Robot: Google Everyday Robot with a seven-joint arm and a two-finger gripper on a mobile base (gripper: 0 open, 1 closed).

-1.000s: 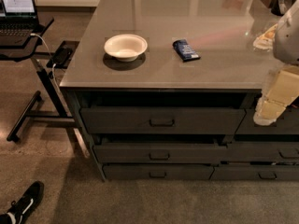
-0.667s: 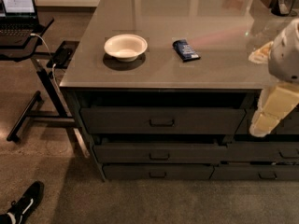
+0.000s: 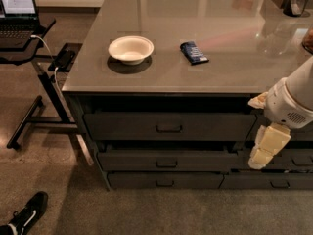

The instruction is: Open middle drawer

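My gripper [image 3: 266, 150] hangs just beside the right end of the middle drawer [image 3: 195, 159]; it is fully open.

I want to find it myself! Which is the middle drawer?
Under the grey counter with the bowl, three wide drawers stack. The middle drawer is second down, left of the pincer: shorter than the top one, taller than the bottom.

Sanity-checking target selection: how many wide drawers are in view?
3, stacked: top drawer, middle drawer below it, bottom drawer lowest. Other fronts at right are partly hidden by the end effector hanging before them, so there may be more.
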